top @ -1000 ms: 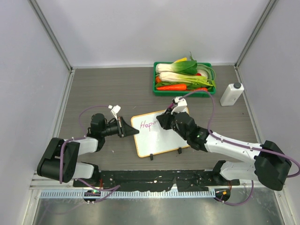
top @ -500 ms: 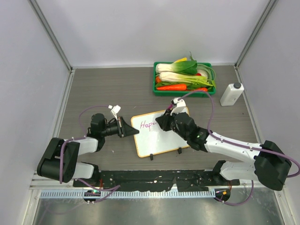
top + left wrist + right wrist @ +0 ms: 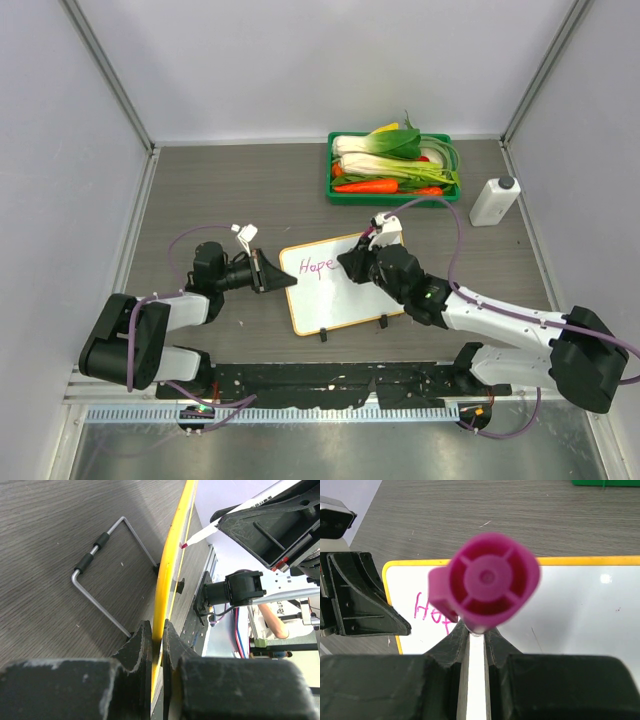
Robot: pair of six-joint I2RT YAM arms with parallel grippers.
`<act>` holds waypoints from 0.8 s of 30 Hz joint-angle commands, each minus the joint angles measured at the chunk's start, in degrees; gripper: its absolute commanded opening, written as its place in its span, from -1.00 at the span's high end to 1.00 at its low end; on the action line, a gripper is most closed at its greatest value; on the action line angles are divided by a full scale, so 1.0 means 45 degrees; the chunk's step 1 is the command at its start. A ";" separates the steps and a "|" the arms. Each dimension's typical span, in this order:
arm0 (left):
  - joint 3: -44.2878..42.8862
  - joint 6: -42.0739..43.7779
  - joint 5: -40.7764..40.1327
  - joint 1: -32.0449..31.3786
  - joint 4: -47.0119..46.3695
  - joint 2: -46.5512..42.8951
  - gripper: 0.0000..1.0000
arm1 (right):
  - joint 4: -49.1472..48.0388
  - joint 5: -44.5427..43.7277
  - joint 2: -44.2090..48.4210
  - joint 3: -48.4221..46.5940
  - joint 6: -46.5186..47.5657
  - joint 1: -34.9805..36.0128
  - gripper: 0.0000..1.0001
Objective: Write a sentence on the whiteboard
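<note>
The whiteboard (image 3: 350, 300), white with a yellow-orange rim, lies tilted at the middle of the table. On its upper left stands the pink word "Hope" (image 3: 316, 266), the part of the sentence that shows. My left gripper (image 3: 289, 282) is shut on the board's left rim (image 3: 172, 570), which passes between its jaws. My right gripper (image 3: 349, 263) is shut on a pink marker (image 3: 487, 582) and hovers over the board just right of the word. The marker's cap end faces the right wrist camera and hides the end of the writing (image 3: 431, 611). Its tip (image 3: 184, 545) shows at the board's face.
A green tray (image 3: 390, 199) of vegetables stands at the back right, with a white bottle (image 3: 494, 200) to its right. The board's wire stand (image 3: 100, 580) lies flat on the table beside the rim. Walls close in on three sides.
My right gripper with the marker has shifted slightly right along the board, uncovering the end of "Hope". The left gripper and the board have stayed put.
</note>
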State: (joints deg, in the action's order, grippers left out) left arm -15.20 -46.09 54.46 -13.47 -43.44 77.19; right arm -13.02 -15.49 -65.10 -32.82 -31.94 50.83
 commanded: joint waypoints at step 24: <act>-0.0118 0.0476 -0.0949 -0.0013 0.0728 0.0035 1.00 | 0.0841 -0.0853 0.1734 -0.1027 0.0906 -0.0924 0.97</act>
State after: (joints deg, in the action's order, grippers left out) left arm -15.20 -46.06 54.57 -13.47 -43.46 77.17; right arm -10.20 -16.86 -57.60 -34.70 -29.91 47.31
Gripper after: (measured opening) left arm 0.086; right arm 0.170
